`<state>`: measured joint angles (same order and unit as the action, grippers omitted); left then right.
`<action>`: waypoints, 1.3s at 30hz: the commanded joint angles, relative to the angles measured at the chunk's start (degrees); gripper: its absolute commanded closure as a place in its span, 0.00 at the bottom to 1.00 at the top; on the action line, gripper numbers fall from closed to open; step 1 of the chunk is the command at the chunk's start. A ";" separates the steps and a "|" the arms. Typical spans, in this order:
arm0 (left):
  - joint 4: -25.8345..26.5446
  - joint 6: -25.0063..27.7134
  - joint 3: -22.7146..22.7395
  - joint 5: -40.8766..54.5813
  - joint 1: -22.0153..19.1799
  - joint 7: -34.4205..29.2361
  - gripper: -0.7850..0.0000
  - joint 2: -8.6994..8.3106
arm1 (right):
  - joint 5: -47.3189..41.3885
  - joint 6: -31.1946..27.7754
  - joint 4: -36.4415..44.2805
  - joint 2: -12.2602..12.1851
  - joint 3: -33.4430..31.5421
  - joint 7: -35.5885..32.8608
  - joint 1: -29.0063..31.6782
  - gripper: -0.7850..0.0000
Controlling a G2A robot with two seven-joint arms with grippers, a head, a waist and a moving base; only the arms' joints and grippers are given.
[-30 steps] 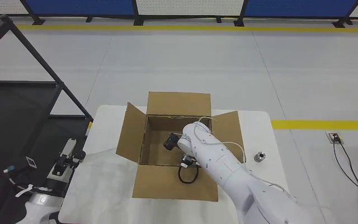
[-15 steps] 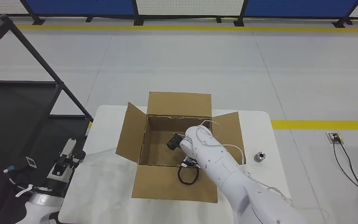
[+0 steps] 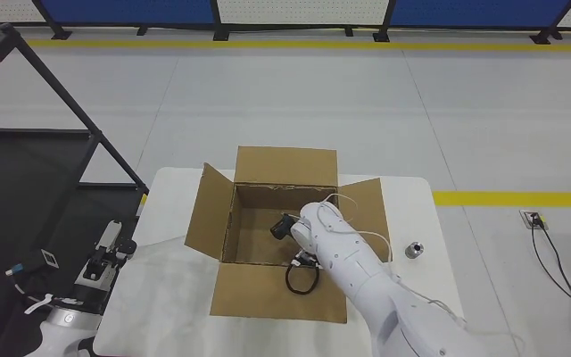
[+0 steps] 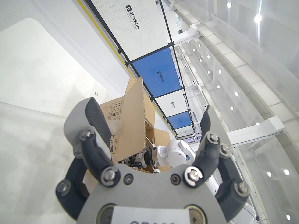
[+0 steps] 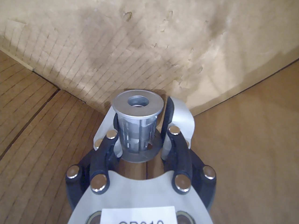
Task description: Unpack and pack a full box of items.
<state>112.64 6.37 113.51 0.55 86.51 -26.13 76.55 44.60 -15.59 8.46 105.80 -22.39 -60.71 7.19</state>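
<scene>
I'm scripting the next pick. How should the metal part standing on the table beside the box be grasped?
Take the metal part probably from above, end effector across its round sides: it stands upright, hole up, apart from the box.

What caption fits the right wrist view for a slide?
Inside the cardboard box, right gripper with jaws shut on a flanged metal part.

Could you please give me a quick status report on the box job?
Left gripper open, empty, away from cardboard box. Right gripper inside it, shut on metal spool. Small metal part on table outside box, not blocking.
</scene>
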 commanded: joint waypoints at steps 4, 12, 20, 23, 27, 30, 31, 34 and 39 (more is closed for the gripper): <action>0.00 0.00 0.00 0.00 0.00 0.00 0.00 0.00 | -0.03 -2.64 -0.18 -0.40 -0.55 2.87 -0.69 1.00; 0.00 0.00 0.00 0.00 0.00 0.00 0.00 0.00 | 0.30 -8.62 0.91 -1.58 -1.49 10.17 -2.73 1.00; 0.00 0.00 0.00 0.00 0.00 0.00 0.00 0.00 | 1.87 -7.82 3.58 -2.86 -2.12 14.63 -3.54 1.00; 0.00 0.00 0.00 0.00 0.00 0.00 0.00 0.00 | 2.78 -5.02 5.13 -3.67 -2.52 16.44 -3.83 1.00; 0.00 0.00 0.00 0.00 0.00 0.00 0.00 0.00 | 4.18 -2.83 8.40 -5.39 -3.30 18.87 -3.61 1.00; 0.00 0.00 0.00 0.00 0.00 0.00 0.00 0.00 | 5.66 -2.36 12.27 -7.46 -4.22 20.94 -2.87 1.00; 0.00 0.00 0.00 0.00 0.00 0.00 0.00 0.00 | 6.39 -2.02 13.93 -8.33 -4.61 21.42 -2.52 1.00; 0.00 0.00 0.00 0.00 0.00 0.00 0.00 0.00 | 8.83 0.14 21.66 -11.45 -6.43 21.57 -0.63 1.00; 0.00 0.00 0.00 0.00 0.00 0.00 0.00 0.00 | 17.83 4.44 47.14 -19.51 -13.21 14.94 8.02 1.00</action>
<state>112.64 6.37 113.51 0.55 86.51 -26.13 76.55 59.74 -11.61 46.59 88.63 -33.22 -43.53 12.25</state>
